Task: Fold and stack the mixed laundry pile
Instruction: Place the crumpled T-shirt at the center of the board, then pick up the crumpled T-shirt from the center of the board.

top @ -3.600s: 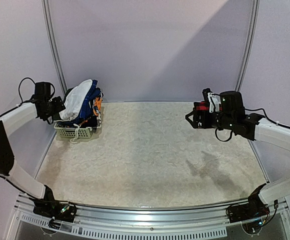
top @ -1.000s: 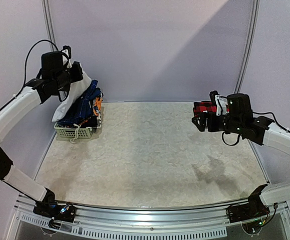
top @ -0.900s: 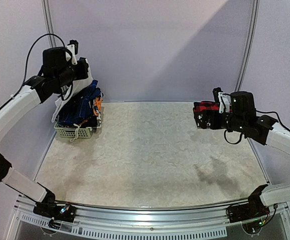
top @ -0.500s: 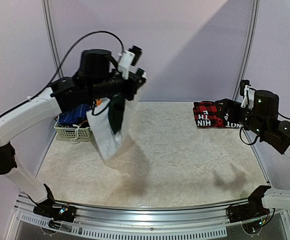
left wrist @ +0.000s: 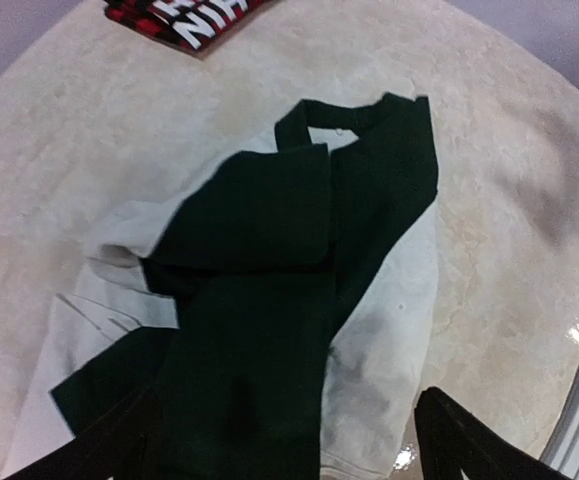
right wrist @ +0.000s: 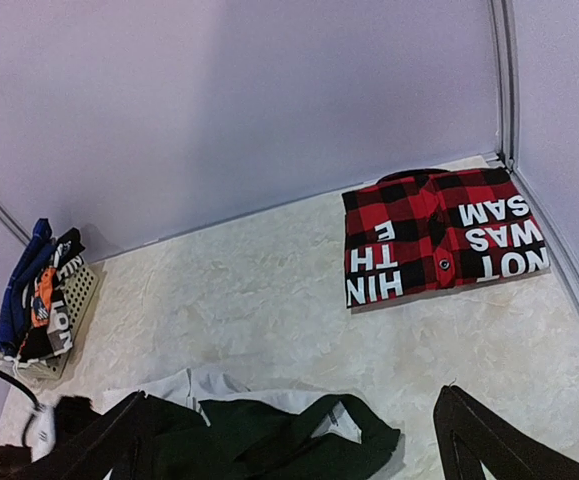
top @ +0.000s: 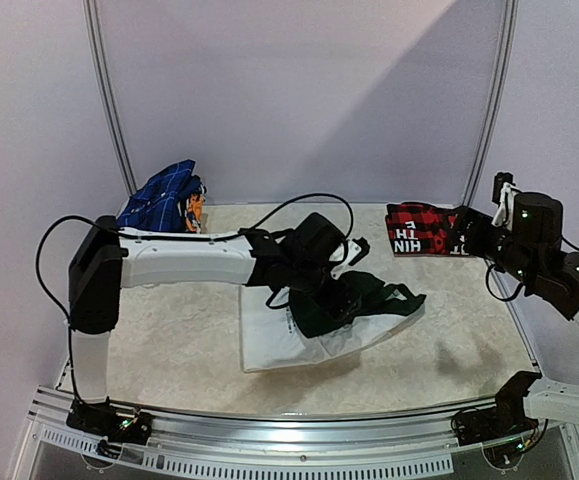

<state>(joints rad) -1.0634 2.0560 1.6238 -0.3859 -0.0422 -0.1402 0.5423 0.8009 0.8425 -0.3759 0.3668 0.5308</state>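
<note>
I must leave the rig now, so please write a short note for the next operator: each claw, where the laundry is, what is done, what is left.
Left claw: open, empty, over the white T-shirt.
Right claw: open, empty, raised at the right side.
White T-shirt: spread unfolded, mid-table. Plaid shirt: folded, far right corner. Rest of the pile, blue checked cloth on top: in the basket, far left.
Done: plaid shirt folded.
To do: fold the T-shirt, then the basket garments, and stack them.

A small white lattice basket (right wrist: 76, 292) sits at the left edge of the right wrist view, on the pale marbled tabletop (top: 469, 310). Lilac walls (top: 299, 90) rise behind, with a grey upright post (top: 109, 110) at upper left.
</note>
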